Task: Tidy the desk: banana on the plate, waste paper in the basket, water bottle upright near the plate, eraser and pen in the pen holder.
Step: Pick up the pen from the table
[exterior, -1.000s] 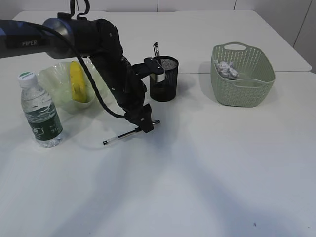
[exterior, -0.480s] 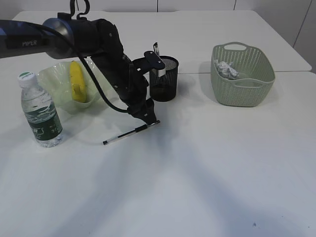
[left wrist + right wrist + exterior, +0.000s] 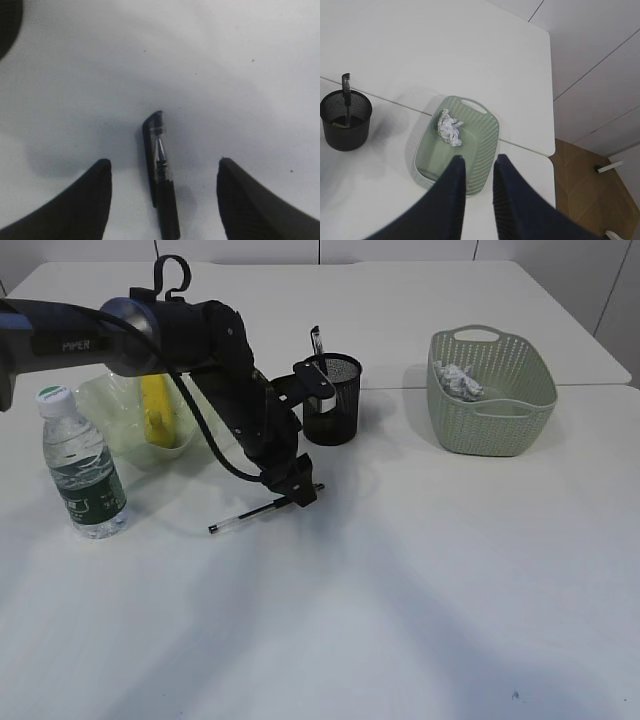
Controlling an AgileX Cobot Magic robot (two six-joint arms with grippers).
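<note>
Toward the table's left edge we see the clear, green-labelled water bottle standing upright beside the pale plate holding the yellow banana. Near the middle lies a slim black pen with a clear cap, its capped end between the spread fingers of our left gripper, neither touching it. Behind stands the black mesh pen holder; toward the right edge, the green basket holds crumpled paper, and our right gripper hangs well away from it, fingers slightly parted, empty.
</note>
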